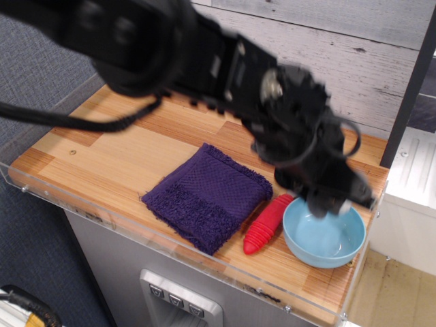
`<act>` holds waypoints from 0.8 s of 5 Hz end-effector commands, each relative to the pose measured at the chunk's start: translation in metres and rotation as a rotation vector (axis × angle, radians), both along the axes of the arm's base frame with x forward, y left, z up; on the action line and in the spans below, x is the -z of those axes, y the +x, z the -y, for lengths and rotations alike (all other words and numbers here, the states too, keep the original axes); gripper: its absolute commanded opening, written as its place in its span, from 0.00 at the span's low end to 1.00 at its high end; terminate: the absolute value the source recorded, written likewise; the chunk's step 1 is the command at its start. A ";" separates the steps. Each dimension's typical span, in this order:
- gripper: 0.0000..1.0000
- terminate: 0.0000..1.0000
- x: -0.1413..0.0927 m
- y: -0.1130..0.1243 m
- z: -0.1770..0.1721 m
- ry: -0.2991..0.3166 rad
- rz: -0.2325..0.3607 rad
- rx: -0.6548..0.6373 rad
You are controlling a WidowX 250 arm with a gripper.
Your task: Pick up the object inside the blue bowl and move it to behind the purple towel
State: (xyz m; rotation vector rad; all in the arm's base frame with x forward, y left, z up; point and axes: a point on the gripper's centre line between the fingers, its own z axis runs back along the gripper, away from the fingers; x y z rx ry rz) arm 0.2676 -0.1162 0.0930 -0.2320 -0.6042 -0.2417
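Note:
The blue bowl (324, 240) stands at the front right of the wooden counter, and its inside shows bare. My gripper (330, 202) hangs just above the bowl's far rim, blurred by motion. It is shut on the grey plush toy (319, 206), which has a small white part on its right and is lifted clear of the bowl. The purple towel (204, 195) lies flat to the left of the bowl, and the black arm crosses above its far right corner.
A red ribbed spoon handle (264, 225) lies between the towel and the bowl. A clear acrylic wall (170, 240) runs along the counter's front and left edges. A grey plank wall (354, 54) stands behind. Bare wood (102, 146) lies left of and behind the towel.

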 end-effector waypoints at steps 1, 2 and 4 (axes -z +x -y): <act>0.00 0.00 -0.070 -0.004 -0.011 -0.005 0.189 -0.035; 0.00 0.00 -0.088 -0.001 -0.029 0.017 0.233 -0.091; 0.00 0.00 -0.104 0.021 -0.098 0.022 0.248 -0.221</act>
